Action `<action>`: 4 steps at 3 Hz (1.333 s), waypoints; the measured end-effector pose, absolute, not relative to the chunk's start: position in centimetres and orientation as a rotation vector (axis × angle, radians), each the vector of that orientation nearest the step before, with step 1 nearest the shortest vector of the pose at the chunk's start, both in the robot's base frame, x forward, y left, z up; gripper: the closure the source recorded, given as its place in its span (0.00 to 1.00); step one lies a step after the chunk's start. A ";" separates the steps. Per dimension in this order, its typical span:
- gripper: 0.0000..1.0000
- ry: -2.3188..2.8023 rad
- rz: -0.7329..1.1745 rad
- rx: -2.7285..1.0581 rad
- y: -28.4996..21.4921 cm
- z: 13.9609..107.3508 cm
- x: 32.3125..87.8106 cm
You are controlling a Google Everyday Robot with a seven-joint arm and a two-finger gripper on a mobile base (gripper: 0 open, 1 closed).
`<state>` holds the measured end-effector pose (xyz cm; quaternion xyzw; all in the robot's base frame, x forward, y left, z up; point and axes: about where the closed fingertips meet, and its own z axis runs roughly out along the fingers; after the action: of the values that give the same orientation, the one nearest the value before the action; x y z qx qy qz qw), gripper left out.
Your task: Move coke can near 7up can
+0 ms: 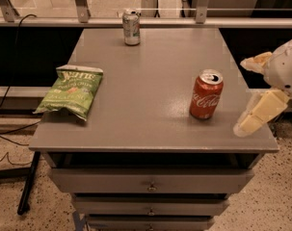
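Evidently, the gripper [245,94] hung at the right edge of the scene, just off the right front corner of the grey table [150,66]. Its two cream-coloured fingers [262,110] were spread well apart, one above the other, with nothing between them. The lower finger slanted down over the table's right edge, and the upper one pointed left from the white wrist housing [286,70].

The coke can [206,94] stood upright on the right half of the tabletop, near the front. It was to the left of the gripper and apart from it, untouched, its white script facing the camera and its silver top showing an opening.

The 7up can [131,27] stood upright at the far edge of the table, left of centre and well apart from the coke can. A green chip bag [71,90] lay flat near the table's left edge, about level with the coke can.

Under the tabletop sat a stack of grey drawers [150,181] with small knobs. A metal rail [150,22] ran behind the table, and dark cables [6,143] trailed over the speckled floor [261,211] on the left.
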<state>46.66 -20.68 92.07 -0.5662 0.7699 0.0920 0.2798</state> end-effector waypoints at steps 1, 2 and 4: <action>0.00 1.965 0.352 -1.486 -19.5 89.9 48.7; 0.00 1.874 0.404 -1.469 -19.2 87.9 51.1; 0.25 1.772 0.550 -1.377 -16.8 85.6 53.6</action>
<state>53.59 -16.83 85.57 -0.5451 0.7017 0.2177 0.4038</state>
